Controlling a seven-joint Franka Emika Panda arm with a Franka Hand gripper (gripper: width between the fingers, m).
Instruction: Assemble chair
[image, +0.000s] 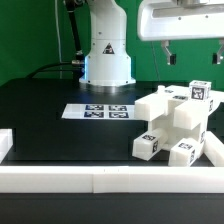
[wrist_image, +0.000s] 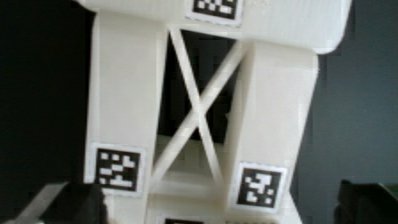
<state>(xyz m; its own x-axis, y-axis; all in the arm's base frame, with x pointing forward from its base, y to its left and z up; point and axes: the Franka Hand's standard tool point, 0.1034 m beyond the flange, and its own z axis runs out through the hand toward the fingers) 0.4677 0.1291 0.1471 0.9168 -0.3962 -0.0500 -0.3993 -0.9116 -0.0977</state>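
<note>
The white chair (image: 175, 125) stands as a chunky cluster of joined blocks with black-and-white tags, on the black table at the exterior view's right, against the front rail. My gripper (image: 191, 58) hangs open well above it, with air between it and the parts. In the wrist view a chair part (wrist_image: 210, 100) fills the picture: two white uprights with a crossed brace between them and tags at both ends. The dark fingertips (wrist_image: 71, 205) stand wide on either side of it, and my gripper (wrist_image: 214, 212) holds nothing.
The marker board (image: 97, 111) lies flat in the middle of the table, in front of the robot's white base (image: 106, 60). A long white rail (image: 100, 180) runs along the front edge, and another rail piece (image: 5, 145) sits at the left.
</note>
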